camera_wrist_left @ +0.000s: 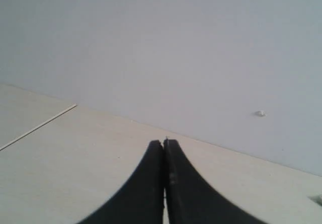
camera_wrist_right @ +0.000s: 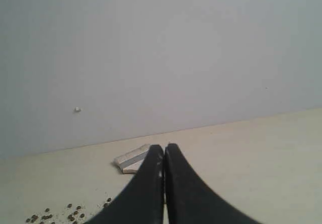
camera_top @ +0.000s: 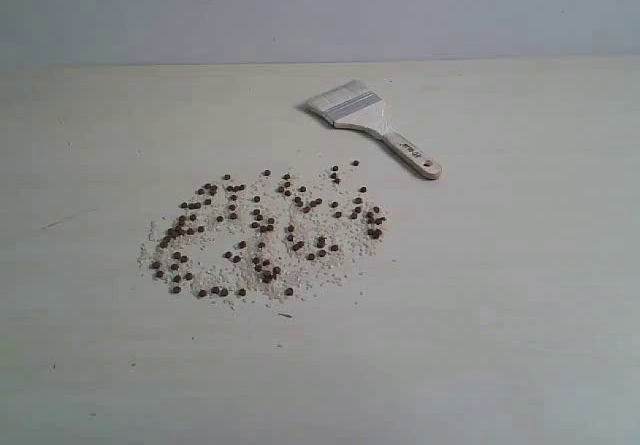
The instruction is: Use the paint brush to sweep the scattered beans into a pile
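Paint brush (camera_top: 372,125): flat on the table (camera_top: 520,315), upper centre-right of the exterior frame, above and right of the beans (camera_top: 265,235), apart from them. Long axis diagonal: bristles upper left, handle lower right. Right gripper (camera_wrist_right: 164,146): fingers pressed together, empty; bristle end visible past the tips, hence judged the nearer arm. Left gripper (camera_wrist_left: 164,142): likewise closed, empty, no brush in view.

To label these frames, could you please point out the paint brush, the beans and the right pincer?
paint brush (camera_top: 375,128): exterior view, handle's shoulder by the ferrule
beans (camera_top: 266,227): exterior view, middle of the scatter
right pincer (camera_wrist_right: 164,146): right wrist view, between its shut tips
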Robot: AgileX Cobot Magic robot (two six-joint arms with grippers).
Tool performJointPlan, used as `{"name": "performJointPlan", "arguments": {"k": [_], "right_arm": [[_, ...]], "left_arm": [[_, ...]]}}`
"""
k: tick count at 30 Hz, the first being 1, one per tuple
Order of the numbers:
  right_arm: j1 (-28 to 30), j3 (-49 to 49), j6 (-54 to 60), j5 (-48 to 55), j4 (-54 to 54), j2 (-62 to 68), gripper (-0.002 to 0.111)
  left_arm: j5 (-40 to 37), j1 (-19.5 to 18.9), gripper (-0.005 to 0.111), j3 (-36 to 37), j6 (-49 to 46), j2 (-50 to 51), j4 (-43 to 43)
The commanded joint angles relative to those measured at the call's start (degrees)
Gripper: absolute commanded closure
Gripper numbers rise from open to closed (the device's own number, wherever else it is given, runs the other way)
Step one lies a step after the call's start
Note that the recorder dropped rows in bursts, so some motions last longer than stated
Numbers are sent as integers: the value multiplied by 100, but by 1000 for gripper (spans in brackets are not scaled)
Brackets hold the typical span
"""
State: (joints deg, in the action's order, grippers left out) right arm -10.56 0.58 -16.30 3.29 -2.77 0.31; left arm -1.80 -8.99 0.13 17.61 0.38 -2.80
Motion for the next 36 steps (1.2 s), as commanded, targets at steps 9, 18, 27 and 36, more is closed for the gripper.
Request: {"name": "performJointPlan", "arguments": {"k": [9, 18, 27, 36], "right_arm": [[27, -10, 10, -26, -8, -31, 108], [27, -10, -248, -1086, -8, -31, 108], [27, -10, -580, -3059, 169, -31, 108], [27, 874, 563, -2962, 2159, 1513, 108]], "left_arm": [[-2, 38, 107, -13, -16, -38, 9], [-2, 38, 107, -13, -16, -38, 9], [-2, 38, 107, -13, -16, -38, 9], [-2, 38, 107, -13, -16, -38, 9]]}}
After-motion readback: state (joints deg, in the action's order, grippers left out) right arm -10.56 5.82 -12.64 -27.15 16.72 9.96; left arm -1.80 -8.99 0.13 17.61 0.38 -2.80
